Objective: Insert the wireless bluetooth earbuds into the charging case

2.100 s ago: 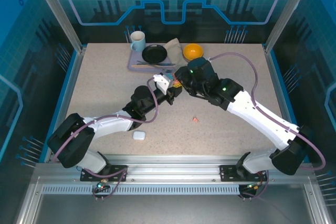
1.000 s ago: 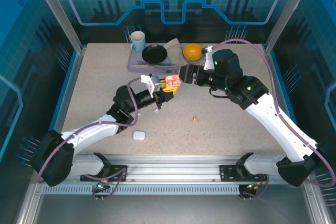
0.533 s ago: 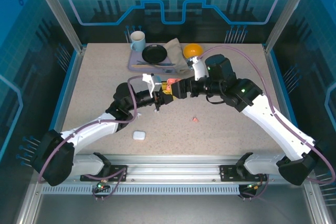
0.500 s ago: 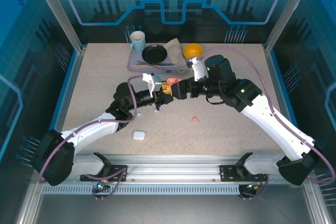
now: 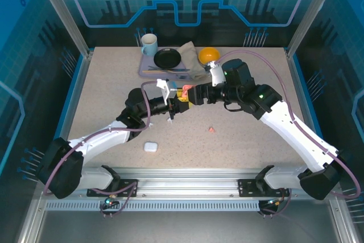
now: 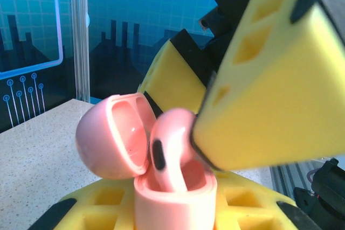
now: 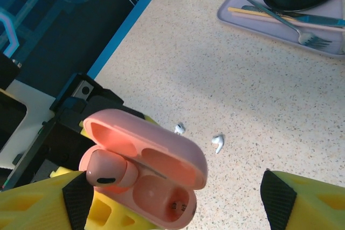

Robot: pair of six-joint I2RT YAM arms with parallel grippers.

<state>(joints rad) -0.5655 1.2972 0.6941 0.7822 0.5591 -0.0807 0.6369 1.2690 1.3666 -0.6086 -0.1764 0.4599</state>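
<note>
My left gripper [image 5: 178, 98] is clamped on the salmon-pink charging case [image 7: 143, 157], which is held above the table [image 7: 259, 106] with its lid flipped open. One glossy salmon-pink earbud [image 7: 106, 172] with a dark oval spot sits stem-down in a well. Print in the other well is too small to read. My right gripper [image 7: 172, 206] stands spread, one finger beside that earbud. Two white earbuds [image 7: 218, 143] lie below.

We see bright, even light falling from above, which gives only soft shadows on the table [image 5: 236, 146]. In the left wrist view the close pink case [image 6: 116, 141] looks slightly blurred, while in the right wrist view the speckled tabletop is sharp.
</note>
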